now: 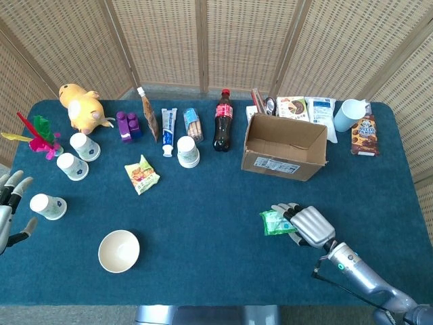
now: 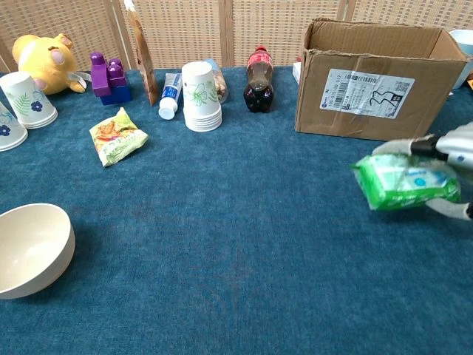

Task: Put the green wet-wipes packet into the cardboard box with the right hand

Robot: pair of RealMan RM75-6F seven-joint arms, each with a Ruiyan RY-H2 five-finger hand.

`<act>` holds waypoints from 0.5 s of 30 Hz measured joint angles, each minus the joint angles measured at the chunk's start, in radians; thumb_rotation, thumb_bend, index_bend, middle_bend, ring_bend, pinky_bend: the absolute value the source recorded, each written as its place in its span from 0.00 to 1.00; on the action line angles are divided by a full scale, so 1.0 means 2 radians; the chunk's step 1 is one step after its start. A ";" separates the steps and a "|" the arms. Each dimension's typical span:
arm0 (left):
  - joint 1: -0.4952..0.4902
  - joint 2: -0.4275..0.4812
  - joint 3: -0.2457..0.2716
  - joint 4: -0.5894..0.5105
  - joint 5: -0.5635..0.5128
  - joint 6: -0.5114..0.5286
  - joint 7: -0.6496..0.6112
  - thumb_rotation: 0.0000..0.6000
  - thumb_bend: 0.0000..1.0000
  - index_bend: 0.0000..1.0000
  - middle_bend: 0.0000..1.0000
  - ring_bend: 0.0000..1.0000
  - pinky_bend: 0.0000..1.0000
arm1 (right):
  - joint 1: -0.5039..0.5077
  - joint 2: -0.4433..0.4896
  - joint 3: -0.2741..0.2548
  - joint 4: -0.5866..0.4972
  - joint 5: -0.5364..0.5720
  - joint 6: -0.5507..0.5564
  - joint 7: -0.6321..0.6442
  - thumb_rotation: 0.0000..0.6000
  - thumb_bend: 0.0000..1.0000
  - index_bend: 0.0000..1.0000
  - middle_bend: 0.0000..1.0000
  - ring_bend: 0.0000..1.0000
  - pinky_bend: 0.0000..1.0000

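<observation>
- The right hand [image 1: 308,225] sits in the lower right of the head view with its fingers curled over the green wet-wipes packet [image 1: 275,222], clamped on it from above and from the side.
- In the chest view the green wet-wipes packet [image 2: 405,182] appears at the right edge, tilted and seemingly raised a little off the blue tablecloth [image 2: 236,251] (a shadow shows beneath it), with the right hand [image 2: 451,159] wrapped around its far and near edges.
- The cardboard box [image 1: 285,147] stands open-topped above the packet in the head view, near it but clearly apart; in the chest view its labelled front wall [image 2: 369,92] rises just behind the packet.
- The left hand [image 1: 8,210] rests at the far left edge of the head view, holding nothing, fingers spread, close to a paper cup [image 1: 48,206].
- Judged risk: the packet is soft and slick-looking, and the hold covers only its right end, so it could sag, rotate or slide out during the lift.
- Another risk: the box's front wall stands tall, and a carry that stays too low could knock the packet against the rim or push the light box back toward the snack packs [image 1: 306,108] behind it.
- A release made before the packet is fully past the rim would probably leave it perched on the edge or dropped outside.
- The cola bottle [image 1: 222,120] stands just left of the box; a wide swing might tip it.
</observation>
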 measured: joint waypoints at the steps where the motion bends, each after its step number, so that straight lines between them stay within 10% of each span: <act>1: 0.000 0.000 0.000 0.000 0.000 0.000 0.000 1.00 0.38 0.11 0.00 0.00 0.00 | -0.001 0.009 0.001 -0.011 -0.001 0.006 0.001 1.00 0.64 0.44 0.49 0.48 0.75; 15: 0.000 0.001 0.003 0.005 0.009 0.003 -0.012 1.00 0.38 0.11 0.00 0.00 0.00 | 0.020 0.130 0.081 -0.118 0.052 0.032 -0.018 1.00 0.63 0.44 0.49 0.49 0.77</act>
